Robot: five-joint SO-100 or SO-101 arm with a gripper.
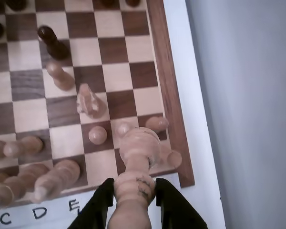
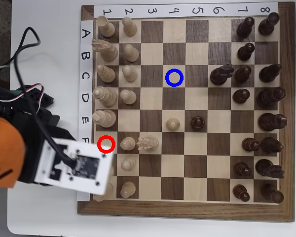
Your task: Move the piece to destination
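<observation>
Black jaws clasp the piece (image 1: pixel 136 186) just past the chessboard (image 2: pixel 286 118)'s lettered edge, near the red-ringed square (image 2: pixel 106 143). A straight, high carry should clear the pawns (image 2: pixel 128 98) toward the destination (image 2: pixel 174 78), mid-board, third file from that edge.

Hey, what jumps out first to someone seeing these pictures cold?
In the wrist view, a light wooden chess piece fills the bottom centre, clamped between the black gripper fingers. Overhead, a blue ring marks a light square mid-board, a red ring sits by the orange arm at left.
</observation>
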